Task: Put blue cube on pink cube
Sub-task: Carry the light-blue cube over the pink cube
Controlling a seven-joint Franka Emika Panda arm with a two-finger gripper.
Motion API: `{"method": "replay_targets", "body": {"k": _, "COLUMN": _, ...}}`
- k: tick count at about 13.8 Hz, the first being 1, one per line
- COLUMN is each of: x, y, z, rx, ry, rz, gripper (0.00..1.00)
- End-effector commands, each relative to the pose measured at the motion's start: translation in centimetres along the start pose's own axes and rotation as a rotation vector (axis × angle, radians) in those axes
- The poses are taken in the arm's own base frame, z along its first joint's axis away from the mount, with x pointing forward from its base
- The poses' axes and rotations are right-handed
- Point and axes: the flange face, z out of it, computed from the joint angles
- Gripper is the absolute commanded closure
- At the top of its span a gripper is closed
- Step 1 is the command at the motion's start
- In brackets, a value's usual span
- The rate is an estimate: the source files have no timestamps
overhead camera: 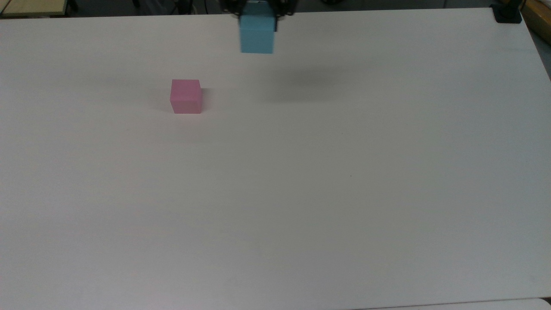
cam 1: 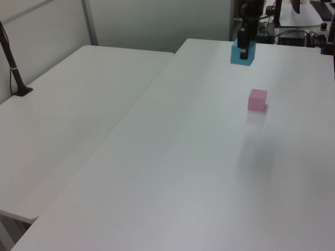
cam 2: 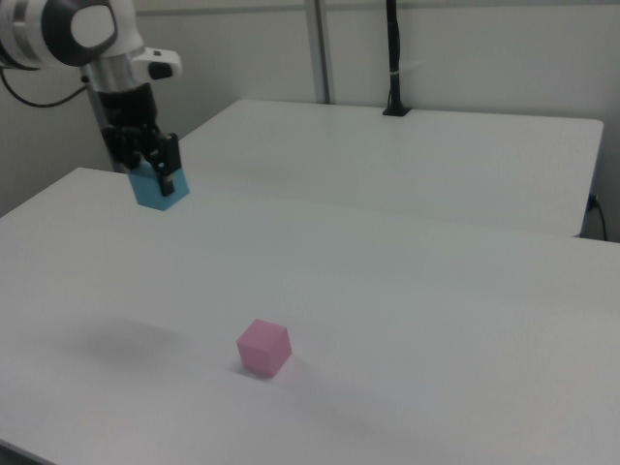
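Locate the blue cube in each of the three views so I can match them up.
Top view: blue cube at the top edge, left of center, held in the tool.
Left view: upper right, raised over the table's far end.
Right view: upper left, lifted off the table.
Shared landmark: the pink cube, resting alone on the white table in every view.

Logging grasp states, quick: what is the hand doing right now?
Hand: closed on the blue cube, holding it in the air above the table, apart from the pink cube.
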Motion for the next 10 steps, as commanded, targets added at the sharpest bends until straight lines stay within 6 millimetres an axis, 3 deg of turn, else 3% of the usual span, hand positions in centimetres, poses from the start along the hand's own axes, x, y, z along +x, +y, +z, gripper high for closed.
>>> {"method": "replay_targets", "body": {"k": 1, "x": -1.2, "y": 5.9, "z": 0.2, "rx": -0.006, "ry": -0.009, "rz": 0.006, "gripper": 0.85}}
{"method": "replay_targets", "body": {"k": 4, "x": -1.5, "y": 9.1, "z": 0.4, "rx": -0.008, "ry": -0.012, "rz": -0.001, "gripper": 0.85}}
{"method": "replay_targets", "body": {"k": 6, "x": -2.3, "y": 10.3, "z": 1.3, "rx": -0.008, "ry": -0.026, "rz": -0.023, "gripper": 0.85}}
{"method": "replay_targets", "body": {"k": 8, "x": -3.7, "y": 12.3, "z": 3.6, "rx": -0.009, "ry": -0.007, "rz": -0.045, "gripper": 0.84}}
{"method": "replay_targets", "body": {"k": 10, "x": -3.9, "y": 13.9, "z": 5.9, "rx": -0.038, "ry": 0.003, "rz": -0.056, "gripper": 0.84}}
